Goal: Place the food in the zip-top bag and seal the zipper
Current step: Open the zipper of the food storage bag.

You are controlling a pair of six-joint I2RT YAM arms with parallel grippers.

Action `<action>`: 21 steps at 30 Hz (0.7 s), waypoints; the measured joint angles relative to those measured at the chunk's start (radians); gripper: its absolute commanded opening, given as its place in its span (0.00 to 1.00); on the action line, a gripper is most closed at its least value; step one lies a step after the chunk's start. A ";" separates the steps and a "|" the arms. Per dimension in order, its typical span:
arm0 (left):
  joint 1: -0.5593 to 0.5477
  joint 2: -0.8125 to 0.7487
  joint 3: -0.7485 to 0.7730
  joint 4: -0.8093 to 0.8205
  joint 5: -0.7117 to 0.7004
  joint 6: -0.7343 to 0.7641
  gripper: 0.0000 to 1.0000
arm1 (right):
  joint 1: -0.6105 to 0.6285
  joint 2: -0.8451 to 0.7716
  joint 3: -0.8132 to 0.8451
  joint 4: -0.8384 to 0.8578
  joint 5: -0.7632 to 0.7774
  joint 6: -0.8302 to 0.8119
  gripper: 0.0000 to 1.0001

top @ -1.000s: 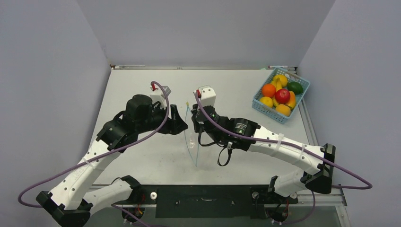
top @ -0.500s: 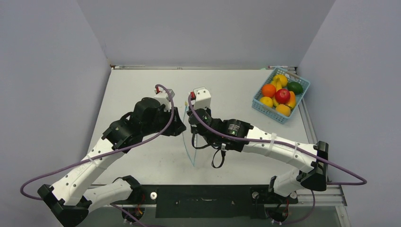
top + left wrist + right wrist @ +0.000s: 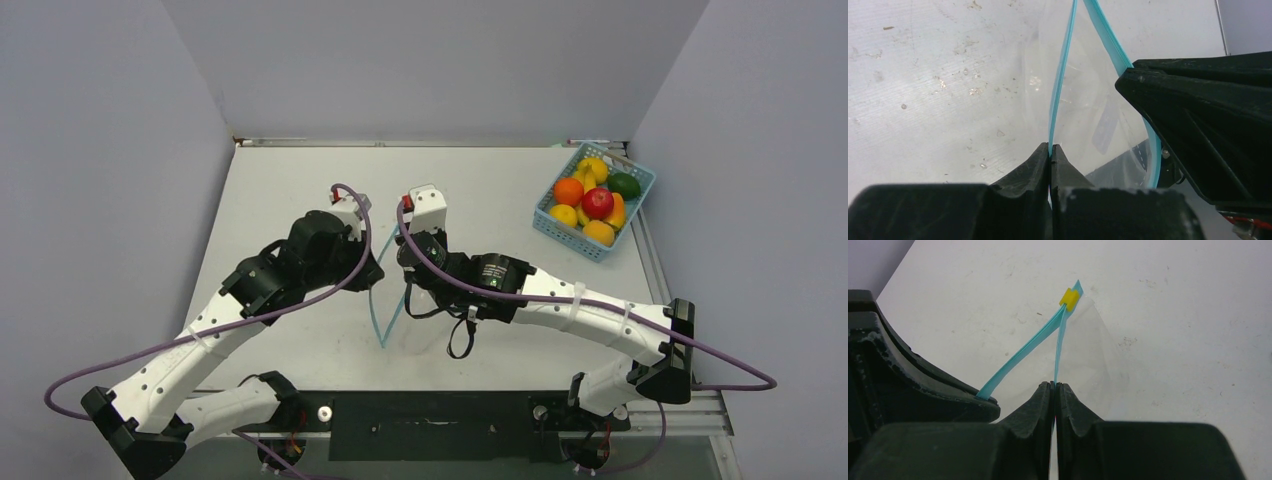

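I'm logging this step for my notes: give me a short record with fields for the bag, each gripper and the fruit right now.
left gripper: shut on one lip of the zipper
right gripper: shut on the other lip
zip-top bag: mouth parted, no fruit seen inside
slider: yellow, at the zipper's far end
food: in the basket, far right corner

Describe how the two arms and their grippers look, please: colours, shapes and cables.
Both arms have white links, the left arm and the right arm, joined by black rounded joints. A purple cable loops along each. A white box with a red part sits at each wrist. The left gripper and right gripper have matte black, scuffed, tapering fingers.
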 measured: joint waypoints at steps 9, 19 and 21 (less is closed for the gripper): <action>-0.005 0.003 0.010 -0.050 -0.092 0.013 0.00 | 0.001 0.000 0.000 -0.007 0.010 -0.001 0.05; -0.006 0.019 0.156 -0.152 -0.248 0.072 0.00 | -0.031 -0.035 -0.050 -0.006 0.010 0.000 0.05; -0.006 0.021 0.175 -0.166 -0.267 0.083 0.00 | -0.047 -0.040 -0.064 -0.004 0.001 0.000 0.05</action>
